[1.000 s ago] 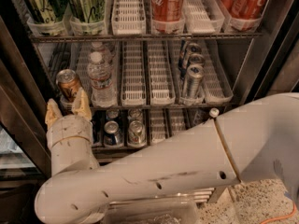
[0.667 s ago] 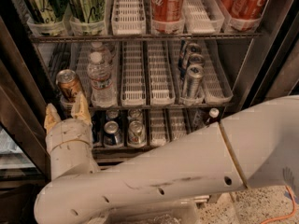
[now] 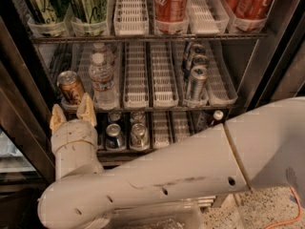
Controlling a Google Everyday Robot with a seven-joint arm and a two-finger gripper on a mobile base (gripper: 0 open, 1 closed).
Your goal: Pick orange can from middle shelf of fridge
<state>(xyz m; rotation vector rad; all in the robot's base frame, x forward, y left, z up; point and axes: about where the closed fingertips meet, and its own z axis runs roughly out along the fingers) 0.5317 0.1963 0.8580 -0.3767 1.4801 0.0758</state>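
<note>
Copper-orange metal can (image 3: 70,87) stands upright, lid up, on the dark fridge's (image 3: 19,113) wire middle shelf (image 3: 157,108); beige gripper (image 3: 72,114) just below, fingers (image 3: 87,110) spread, empty.

The middle shelf (image 3: 167,109) carries white lane trays (image 3: 136,78). The orange can (image 3: 70,86) stands at its front left corner, with water bottles (image 3: 102,80) beside it and slim silver cans (image 3: 195,75) toward the right edge. The gripper (image 3: 71,114) hangs just below that corner, fingers spread.
</note>
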